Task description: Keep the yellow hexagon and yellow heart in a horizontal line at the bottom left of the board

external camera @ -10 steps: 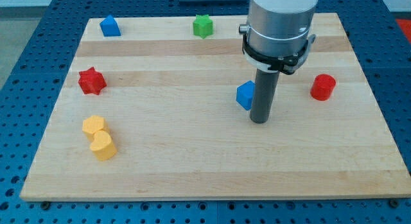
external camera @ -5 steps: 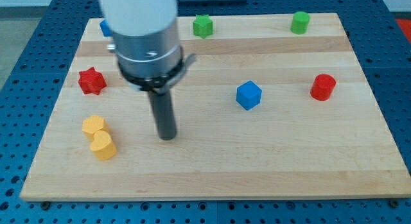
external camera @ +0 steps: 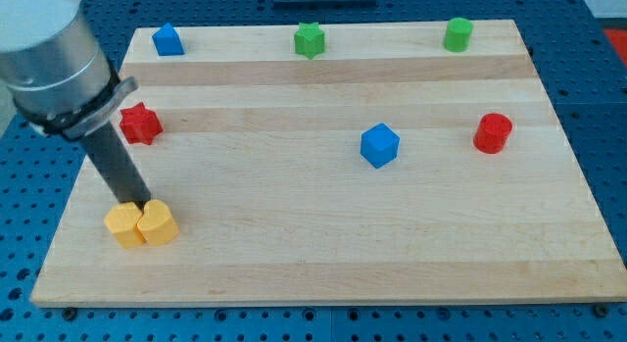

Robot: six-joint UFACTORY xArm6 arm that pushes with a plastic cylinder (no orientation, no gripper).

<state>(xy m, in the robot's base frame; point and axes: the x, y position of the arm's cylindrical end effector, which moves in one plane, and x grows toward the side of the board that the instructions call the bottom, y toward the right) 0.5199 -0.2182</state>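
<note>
Touching both yellow blocks from above, my tip [external camera: 134, 204] has no pincer to report. Hexagon [external camera: 123, 225] and heart [external camera: 157, 224] sit level; further pushing risks splitting or skewing them.

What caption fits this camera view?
My tip touches the yellow hexagon and yellow heart, side by side at bottom left.

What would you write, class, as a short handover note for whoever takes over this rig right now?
My tip: down on the board, touching the top edge of the two yellow blocks where they meet.
Yellow hexagon and yellow heart: side by side, touching, hexagon on the view's left, at the board's bottom left.
Done: the pair looks level, in a horizontal line.
Left: probably only backing the tip away without nudging them.
</note>
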